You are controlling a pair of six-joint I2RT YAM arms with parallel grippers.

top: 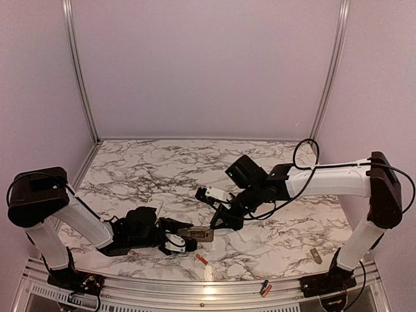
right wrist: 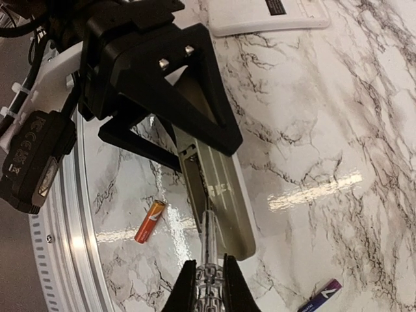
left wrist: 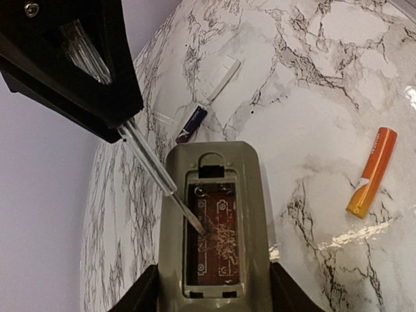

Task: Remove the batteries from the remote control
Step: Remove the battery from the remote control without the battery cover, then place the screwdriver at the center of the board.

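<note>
Grey remote [left wrist: 252, 195], compartment open, pinched in left tool [left wrist: 213, 300]; right tool [right wrist: 208, 289] clamps clear screwdriver [left wrist: 151, 162]; orange battery [left wrist: 372, 172] on marble surface [left wrist: 312, 78].

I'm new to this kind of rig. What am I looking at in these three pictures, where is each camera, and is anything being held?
Two robot arms are bolted at the near edge of a marble-patterned table. The wide picture looks down from above and behind them. The other two pictures come from a camera on each wrist. The left gripper clamps a grey remote, back side up. Its battery compartment is open and no cells show inside. The right gripper is shut on a thin clear tool, whose tip reaches into that compartment. On the table lie an orange battery, a dark blue battery and a flat white cover piece.
</note>
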